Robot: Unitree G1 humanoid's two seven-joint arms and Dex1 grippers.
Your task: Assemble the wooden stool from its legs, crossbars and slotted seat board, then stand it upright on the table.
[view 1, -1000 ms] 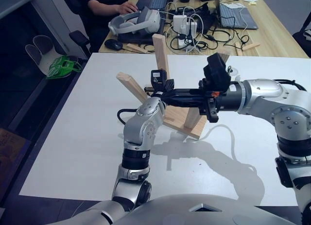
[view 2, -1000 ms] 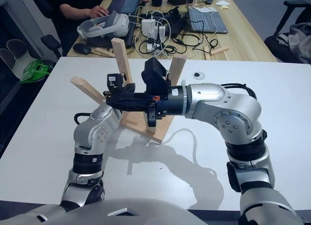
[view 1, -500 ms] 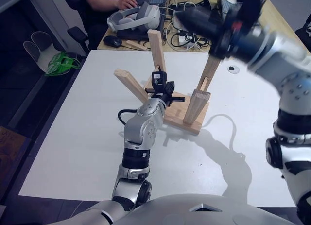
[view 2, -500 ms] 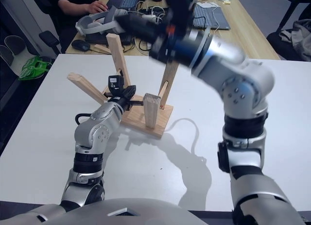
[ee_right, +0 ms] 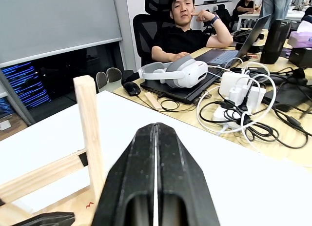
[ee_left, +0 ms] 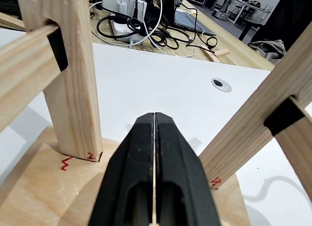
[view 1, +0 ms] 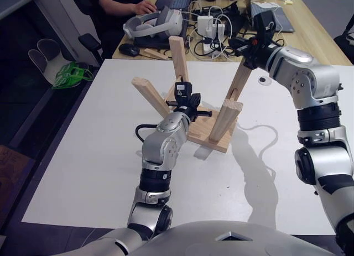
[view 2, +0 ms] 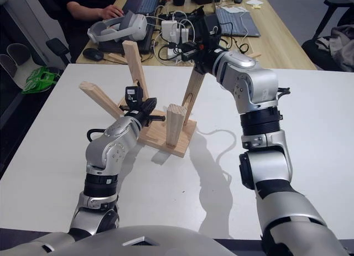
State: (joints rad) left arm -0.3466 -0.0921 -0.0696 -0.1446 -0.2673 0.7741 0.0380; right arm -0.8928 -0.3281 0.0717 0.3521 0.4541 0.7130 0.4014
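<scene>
On the white table point(view 1: 83, 156) the stool point(view 1: 199, 133) lies upside down near the middle. Its seat board point(ee_left: 29, 187) is flat on the surface and its four legs point up. The leftmost leg point(view 1: 148, 95) leans out toward ten o'clock, and the next leg point(view 1: 180, 59) stands at the board's eleven o'clock corner. The left hand point(ee_left: 155, 117), fingers pressed together on nothing, hovers low over the board, pointing toward one o'clock. A crossbar point(ee_left: 22, 65) sits in a leg's slot beside it. The nearest leg point(view 1: 227, 119) rises at five o'clock. The rightmost leg point(view 1: 239, 87) tilts toward one o'clock. The right hand point(ee_right: 155, 128), fingers also together and empty, is just above that leg's top end.
</scene>
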